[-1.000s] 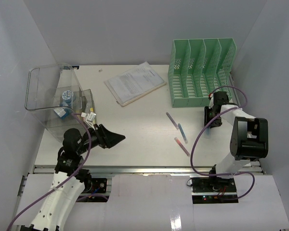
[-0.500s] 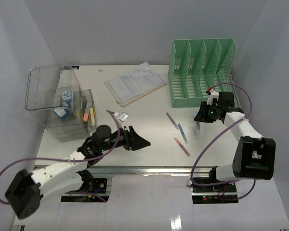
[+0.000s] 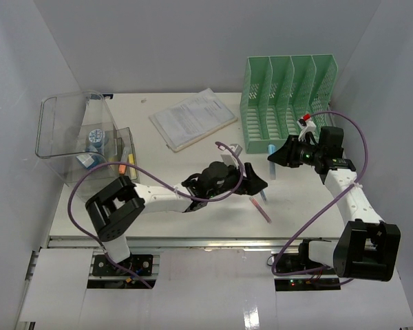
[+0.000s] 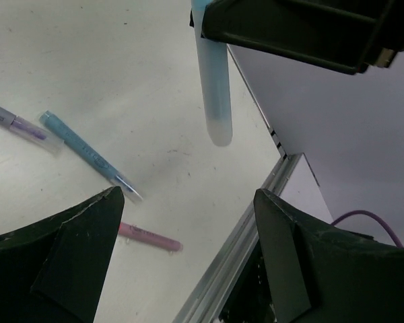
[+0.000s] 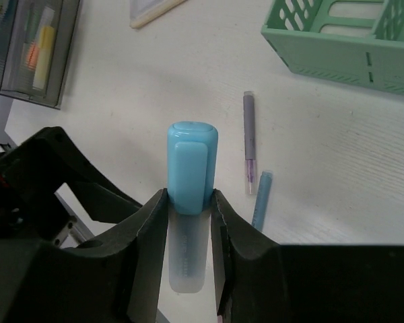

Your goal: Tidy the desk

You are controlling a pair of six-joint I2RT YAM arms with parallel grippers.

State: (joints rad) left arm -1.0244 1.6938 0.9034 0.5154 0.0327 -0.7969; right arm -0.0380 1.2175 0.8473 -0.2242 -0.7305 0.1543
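Note:
The white desk (image 3: 158, 175) carries a purple pen (image 5: 248, 138), a blue pen (image 5: 261, 202) and a pink pen (image 3: 260, 209), lying near its front rail (image 3: 213, 240). My right gripper (image 3: 272, 157) is shut on a light-blue highlighter (image 5: 192, 171) and holds it upright above the desk, in front of the mint-green file rack (image 3: 289, 103). My left gripper (image 3: 260, 182) is open and empty, stretched far right just below the highlighter (image 4: 214, 87), above the pens. The left wrist view shows the blue pen (image 4: 87, 155) and the pink pen (image 4: 148, 237) between its fingers (image 4: 74, 256).
A clear plastic bin (image 3: 82, 141) with small items stands at the left. A clipboard with papers (image 3: 193, 118) lies at the back middle. Purple cables loop beside both arms. White walls enclose the desk on three sides.

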